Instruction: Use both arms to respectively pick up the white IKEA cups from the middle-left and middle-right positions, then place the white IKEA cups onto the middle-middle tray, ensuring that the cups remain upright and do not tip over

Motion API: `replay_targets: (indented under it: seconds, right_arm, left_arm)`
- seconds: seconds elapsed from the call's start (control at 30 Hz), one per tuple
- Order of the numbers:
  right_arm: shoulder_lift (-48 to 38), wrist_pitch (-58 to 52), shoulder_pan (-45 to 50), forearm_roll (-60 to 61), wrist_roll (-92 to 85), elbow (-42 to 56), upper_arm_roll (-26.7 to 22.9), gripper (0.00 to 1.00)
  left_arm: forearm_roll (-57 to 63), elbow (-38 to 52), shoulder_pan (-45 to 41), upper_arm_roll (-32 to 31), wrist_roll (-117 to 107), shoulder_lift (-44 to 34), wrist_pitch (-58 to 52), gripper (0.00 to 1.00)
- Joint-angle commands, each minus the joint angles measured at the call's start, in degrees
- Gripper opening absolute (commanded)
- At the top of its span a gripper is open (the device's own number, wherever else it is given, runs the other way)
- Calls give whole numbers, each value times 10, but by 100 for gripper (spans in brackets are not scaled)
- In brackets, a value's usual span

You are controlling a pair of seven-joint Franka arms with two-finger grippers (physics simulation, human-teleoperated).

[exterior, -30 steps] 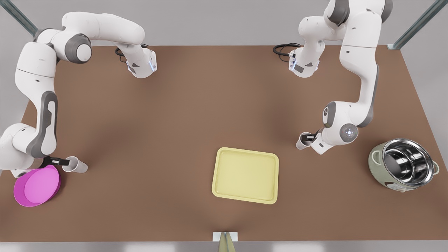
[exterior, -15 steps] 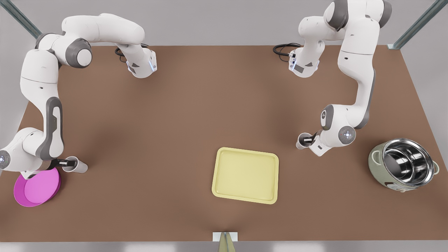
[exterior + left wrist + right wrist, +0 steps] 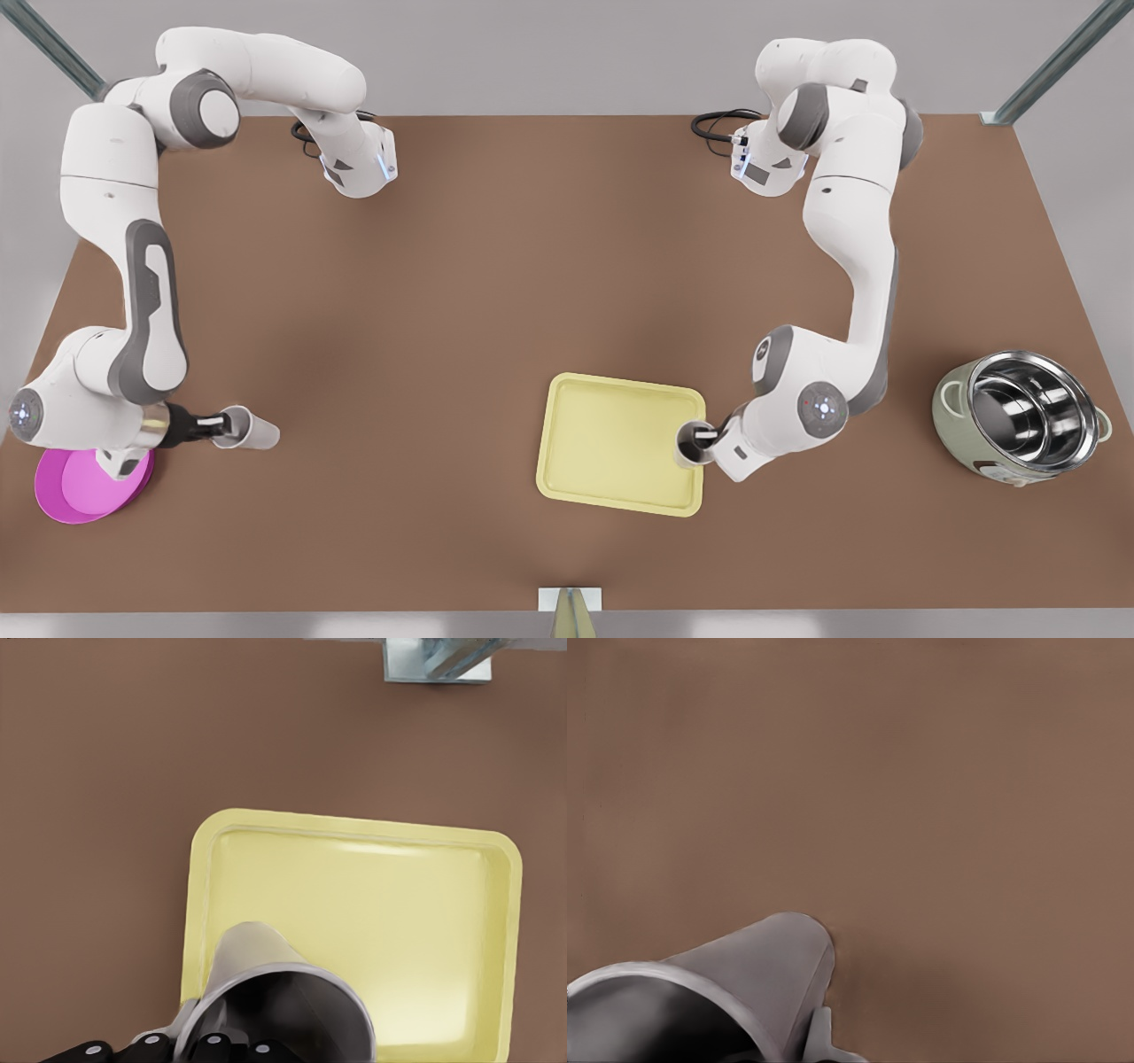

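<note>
The pale yellow tray (image 3: pixel 611 443) lies in the middle, near the table's front edge. On the front view's right, my left gripper (image 3: pixel 697 435) is shut on a white cup (image 3: pixel 687 446), held upright over the tray's right edge. The left wrist view shows that cup (image 3: pixel 275 992) above the tray (image 3: pixel 399 904). On the front view's left, my right gripper (image 3: pixel 229 426) is shut on the other white cup (image 3: pixel 255 434), upright over bare table and far from the tray. The right wrist view shows this cup (image 3: pixel 744 979) over brown tabletop.
A round magenta plate (image 3: pixel 84 489) lies under the wrist of the arm on the front view's left. A green steel-lined pot (image 3: pixel 1019 416) stands at the far right. A small white block (image 3: pixel 570 600) sits at the front edge. Brown table (image 3: pixel 425 337) lies open between cup and tray.
Both arms carried their cups toward the middle. The cup on the front view's right travelled down-left to the tray's edge. The other cup shifted a little rightward, away from the plate.
</note>
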Motion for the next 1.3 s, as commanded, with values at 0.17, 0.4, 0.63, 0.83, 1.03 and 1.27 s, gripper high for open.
replay_targets:
  seconds: [0.17, 0.4, 0.63, 0.83, 1.03, 1.27]
  right_arm:
    - [-8, -15, 206, -8, 267, 46, 31, 21]
    - [34, 109, 327, -63, 524, 66, 32, 21]
    - [122, 205, 432, -78, 733, 166, 16, 21]
    - [151, 269, 466, -78, 789, 173, 10, 21]
    - [178, 295, 482, -81, 784, 173, -1, 21]
    - [188, 305, 498, -82, 779, 173, -22, 76]
  left_arm:
    - [-4, 26, -14, -13, -157, 42, 2, 21]
    - [-4, 35, -17, -17, -161, 67, -1, 21]
    - [-3, 35, -17, -17, -157, 83, 9, 100]
    - [-3, 38, -13, -14, -159, 27, -104, 100]
    - [132, 35, 38, 9, -53, -220, -470, 100]
    - [85, -183, 89, -4, -9, -351, -310, 100]
